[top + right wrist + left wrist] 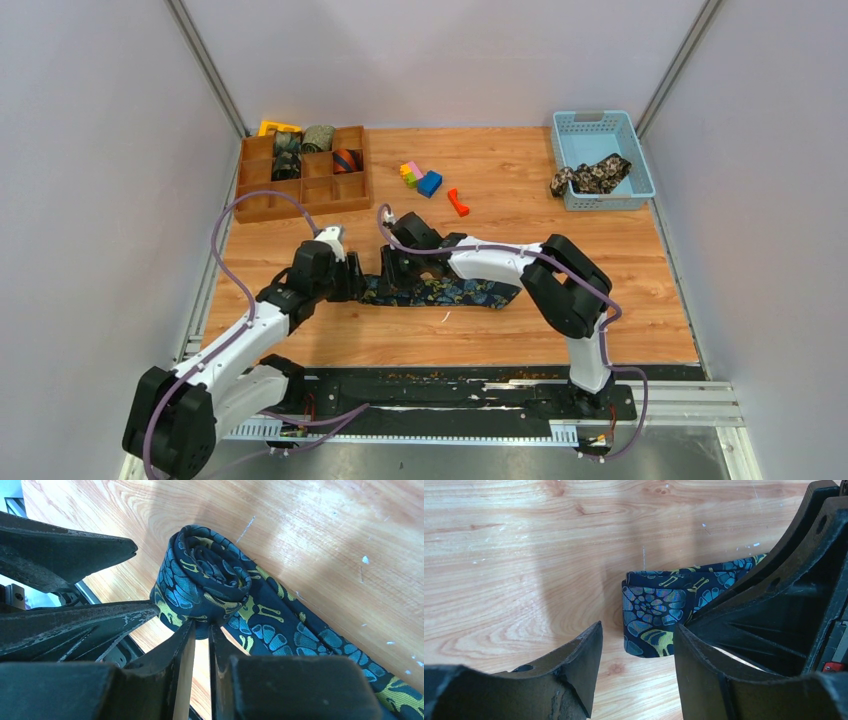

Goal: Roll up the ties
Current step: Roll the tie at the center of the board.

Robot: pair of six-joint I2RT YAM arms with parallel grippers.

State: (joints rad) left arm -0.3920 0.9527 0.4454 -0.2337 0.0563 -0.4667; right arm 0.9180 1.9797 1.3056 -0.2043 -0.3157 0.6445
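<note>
Navy cloth with gold and teal paisley, the tie (450, 292) lies flat along the wooden table (520, 210) between my two arms, its left end wound into a small coil (210, 575). My right gripper (202, 627) is narrow, fingertips almost together against the lower edge of that coil; I cannot tell whether cloth is pinched between them. My left gripper (636, 630) stands wide and holds nothing, the coil just beyond its tips. Other rolled ties (318, 140) sit in the wooden tray (350, 186) at far left. One loose tie (592, 176) hangs over the blue basket (642, 165).
</note>
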